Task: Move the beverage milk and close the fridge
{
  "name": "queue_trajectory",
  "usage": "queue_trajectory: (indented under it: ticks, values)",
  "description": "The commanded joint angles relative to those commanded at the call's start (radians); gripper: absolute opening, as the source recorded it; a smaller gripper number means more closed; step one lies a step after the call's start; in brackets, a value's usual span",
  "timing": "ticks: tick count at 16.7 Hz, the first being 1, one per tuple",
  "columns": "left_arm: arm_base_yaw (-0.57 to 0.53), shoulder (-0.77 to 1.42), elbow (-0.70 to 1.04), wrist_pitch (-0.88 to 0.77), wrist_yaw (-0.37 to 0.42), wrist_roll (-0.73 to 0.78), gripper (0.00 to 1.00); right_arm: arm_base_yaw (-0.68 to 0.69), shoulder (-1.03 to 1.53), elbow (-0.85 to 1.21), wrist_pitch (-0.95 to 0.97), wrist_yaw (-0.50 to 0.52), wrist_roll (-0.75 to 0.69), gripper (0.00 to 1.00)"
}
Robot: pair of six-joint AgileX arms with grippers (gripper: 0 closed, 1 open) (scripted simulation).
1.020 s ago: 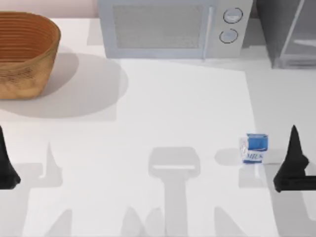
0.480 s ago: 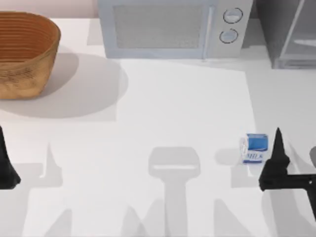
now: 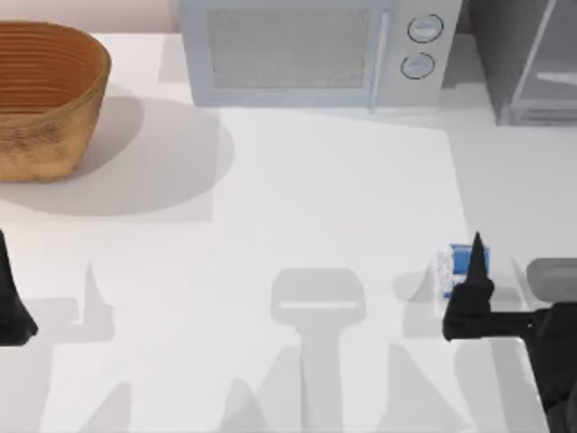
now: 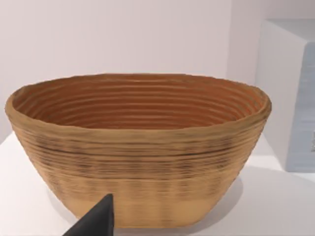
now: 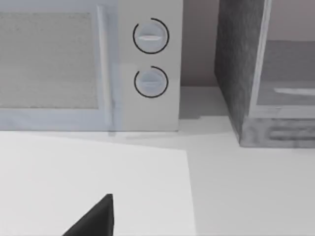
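The left gripper sits parked at the table's left edge, near 8 o'clock in the top view, just as it did 1 second ago; its dark tip shows in the left wrist view before the woven basket, which stands at 10 o'clock on the table. I cannot tell whether its fingers are spread or together.

The light-grey microwave with 2 round knobs stands at 12 o'clock, unchanged.

The right gripper has shifted leftward since 1 second ago: then it stood clear to the right of the beverage milk, and now its dark point overlaps the carton's right part from above, at about 4 o'clock on the table. The carton itself has not moved. More of the right arm has entered from the right edge. I cannot tell if the claw is spread, pinched, or gripping the carton.

The gripper hides much of the carton, including most of its printed face; only a blue-and-white strip on its left side shows, so its long axis and facing are hard to make out.

The fridge stands at 2 o'clock, cut off by the top and right edges; the right wrist view shows its dark-grey wall and pale-framed translucent door.
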Motion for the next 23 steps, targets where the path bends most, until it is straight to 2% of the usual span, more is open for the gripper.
queue_trajectory:
  ticks: [17, 23]
  values:
    - [0.000, 0.000, 0.000, 0.000, 0.000, 0.000, 1.00, -0.029, 0.632, 0.090, 0.364, -0.027, 0.131, 1.00]
    - [0.000, 0.000, 0.000, 0.000, 0.000, 0.000, 1.00, -0.037, 0.676, 0.098, 0.395, -0.032, 0.142, 1.00]
